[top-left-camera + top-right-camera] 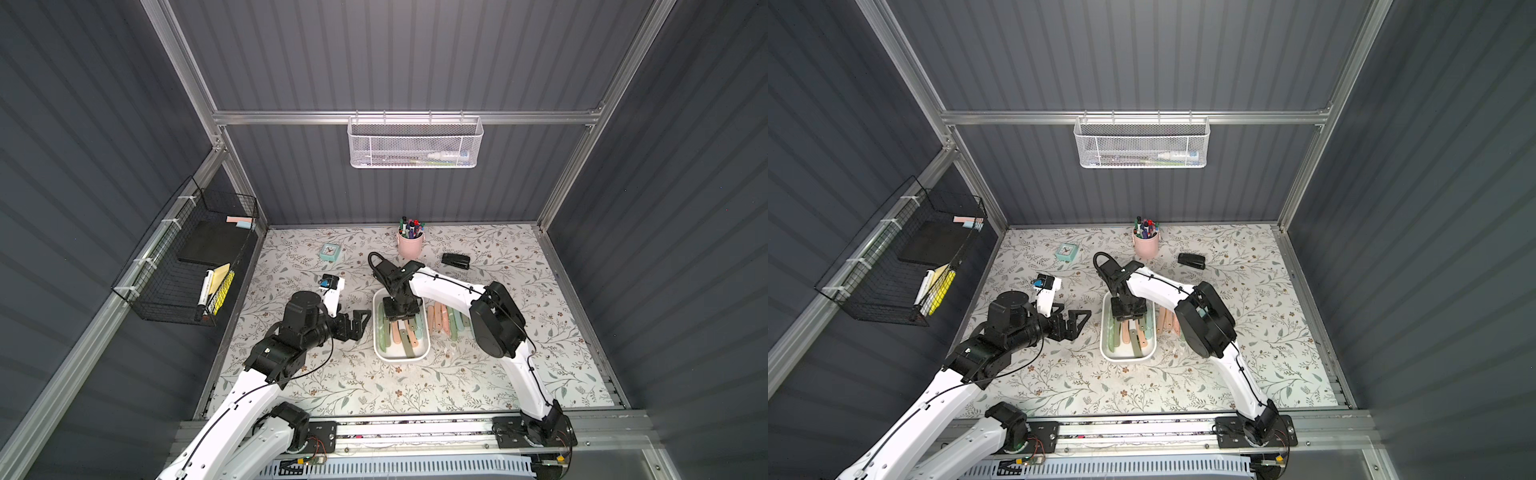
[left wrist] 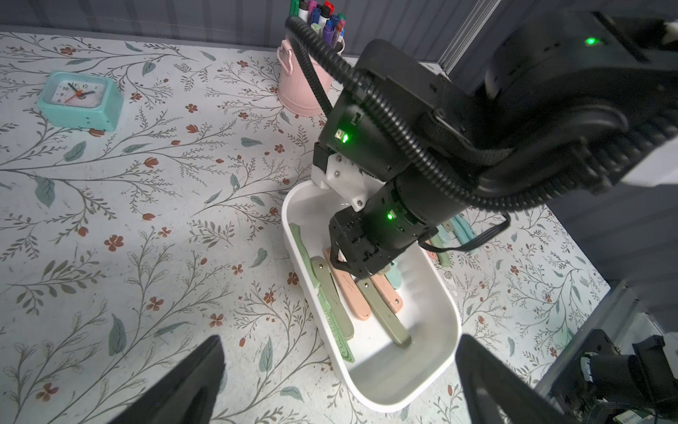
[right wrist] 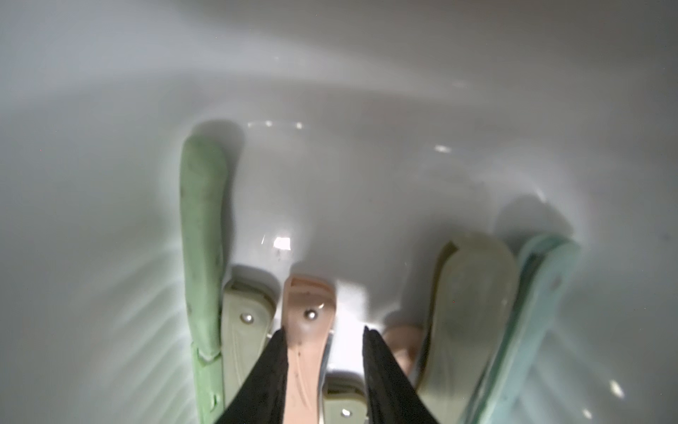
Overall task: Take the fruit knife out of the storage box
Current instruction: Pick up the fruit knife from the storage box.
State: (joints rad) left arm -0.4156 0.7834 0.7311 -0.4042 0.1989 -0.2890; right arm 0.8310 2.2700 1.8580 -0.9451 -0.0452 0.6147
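Top views, box: the storage box (image 1: pixel 402 360) (image 1: pixel 1128 360) sits on the flowered table (image 1: pixel 332 386) (image 1: pixel 1059 386), its long side running from the far wall toward my base.
Top views, knife: the pink fruit knife (image 1: pixel 395 333) (image 1: pixel 1125 335) lies flat inside the box. Its long axis follows the box's length; one end is hidden under my tool and the other points toward my base.
Top views, right tool: my right gripper (image 1: pixel 401 318) (image 1: pixel 1128 318) reaches down into the box, fingertips hidden from here.
Top views, left tool: my left gripper (image 1: pixel 360 321) (image 1: pixel 1077 320) hovers left of the box, apart from it, jaws spread wide and holding nothing.
Top views, outside: a row of knives (image 1: pixel 446 321) lies on the table just right of the box.
Left wrist, knife: the pink fruit knife (image 2: pixel 350 293) is a folded, matte salmon handle. It lies beside an olive knife (image 2: pixel 323 273) and roughly parallel to the green knife (image 2: pixel 332 315) along the wall.
Left wrist, tool: my left gripper (image 2: pixel 339 341) shows both fingers far apart, nothing between them.
Right wrist, knife: the pink fruit knife (image 3: pixel 308 330) runs straight out between my fingers (image 3: pixel 264 381). Its rounded end, with a silver rivet, lies ahead of the tips, and faint grooves mark the handle.
Right wrist, tool: my right gripper (image 3: pixel 323 330) straddles the knife with jaws partly parted. One finger is at its edge; white box floor shows between the knife and the other finger, so it is not clamped.
Right wrist, neighbours: green knife (image 3: pixel 203 238), olive knife (image 3: pixel 245 330) and teal knife (image 3: pixel 532 312), all lengthwise, against the white box wall (image 3: pixel 330 110).
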